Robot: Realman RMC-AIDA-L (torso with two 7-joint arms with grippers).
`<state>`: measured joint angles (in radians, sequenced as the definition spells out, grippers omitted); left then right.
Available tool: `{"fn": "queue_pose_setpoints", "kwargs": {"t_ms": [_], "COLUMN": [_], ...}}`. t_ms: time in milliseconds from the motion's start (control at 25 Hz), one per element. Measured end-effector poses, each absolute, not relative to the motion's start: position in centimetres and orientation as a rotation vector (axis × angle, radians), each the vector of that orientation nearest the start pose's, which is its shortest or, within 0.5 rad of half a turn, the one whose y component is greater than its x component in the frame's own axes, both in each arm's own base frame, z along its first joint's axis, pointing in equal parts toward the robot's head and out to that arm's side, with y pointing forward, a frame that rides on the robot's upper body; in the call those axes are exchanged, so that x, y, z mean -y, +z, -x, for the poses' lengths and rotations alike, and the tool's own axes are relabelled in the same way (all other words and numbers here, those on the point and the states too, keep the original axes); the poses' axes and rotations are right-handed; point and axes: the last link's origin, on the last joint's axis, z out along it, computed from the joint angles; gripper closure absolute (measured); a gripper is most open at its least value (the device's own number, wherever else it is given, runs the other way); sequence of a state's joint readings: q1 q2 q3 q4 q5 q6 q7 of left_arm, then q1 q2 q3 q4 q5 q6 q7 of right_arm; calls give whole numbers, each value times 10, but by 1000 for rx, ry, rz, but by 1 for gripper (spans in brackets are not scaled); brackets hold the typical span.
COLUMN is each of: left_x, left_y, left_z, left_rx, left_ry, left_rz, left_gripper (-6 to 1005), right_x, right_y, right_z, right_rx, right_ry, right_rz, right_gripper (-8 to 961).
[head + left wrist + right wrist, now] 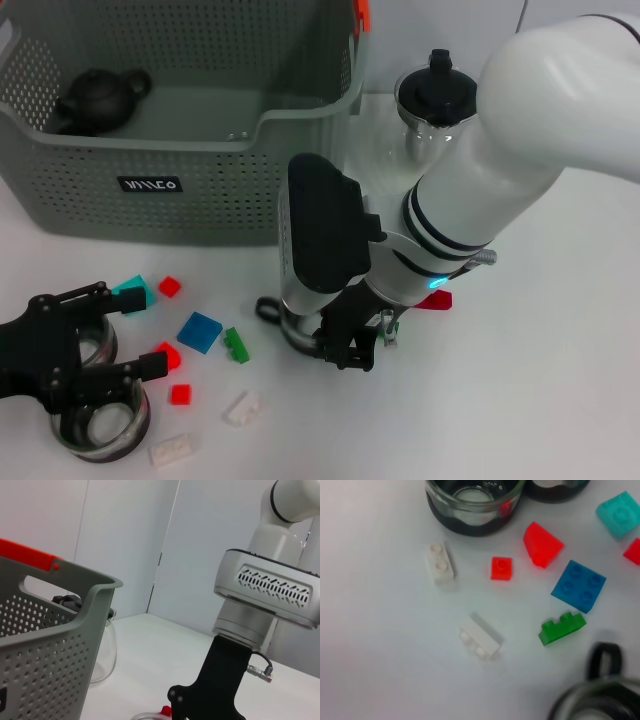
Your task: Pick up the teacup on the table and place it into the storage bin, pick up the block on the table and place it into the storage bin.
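Observation:
The grey-green storage bin [200, 195] stands at the back left with a black teapot [100, 97] inside. My right gripper [350, 348] is down at the table's middle, right beside a glass teacup with a black handle [283, 322]. The right wrist view shows the teacup's rim and handle [602, 680] close by. Several blocks lie left of it: blue [200, 332], green [237, 345], teal [135, 293], red [169, 287] and white [241, 408]. My left gripper [130, 330] is open and empty at the front left, above two glass cups [100, 425].
A glass pitcher with a black lid [435, 110] stands behind the right arm, next to the bin's orange-tabbed corner [362, 14]. A red block [436, 300] lies under the right forearm. The left wrist view shows the bin wall [45, 665] and the right gripper [215, 695].

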<state>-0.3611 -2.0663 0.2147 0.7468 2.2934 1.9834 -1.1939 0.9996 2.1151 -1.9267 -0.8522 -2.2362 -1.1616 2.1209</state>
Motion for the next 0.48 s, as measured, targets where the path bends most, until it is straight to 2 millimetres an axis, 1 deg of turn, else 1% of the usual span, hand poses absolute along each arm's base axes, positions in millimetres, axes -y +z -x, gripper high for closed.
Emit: {"fn": "queue_pose_setpoints", "kwargs": {"t_ms": [120, 240, 360, 480], "left_x": [-235, -235, -235, -236], "left_y": [53, 53, 53, 53], "left_z": [322, 321, 321, 321], "left_rx": [634, 635, 635, 634], "left_ry": [-822, -823, -823, -824], "left_rz": [2671, 2671, 2672, 2673], "left_gripper": [126, 126, 126, 126], "right_x": [-346, -347, -353, -360], "right_y": [-139, -128, -107, -80], "right_z": [-99, -91, -81, -74], "right_rx": [155, 104, 12, -82], "right_ry": [-641, -602, -501, -350], "right_rz": [3065, 3097, 3133, 3154], "right_gripper": [783, 839, 895, 895]}}
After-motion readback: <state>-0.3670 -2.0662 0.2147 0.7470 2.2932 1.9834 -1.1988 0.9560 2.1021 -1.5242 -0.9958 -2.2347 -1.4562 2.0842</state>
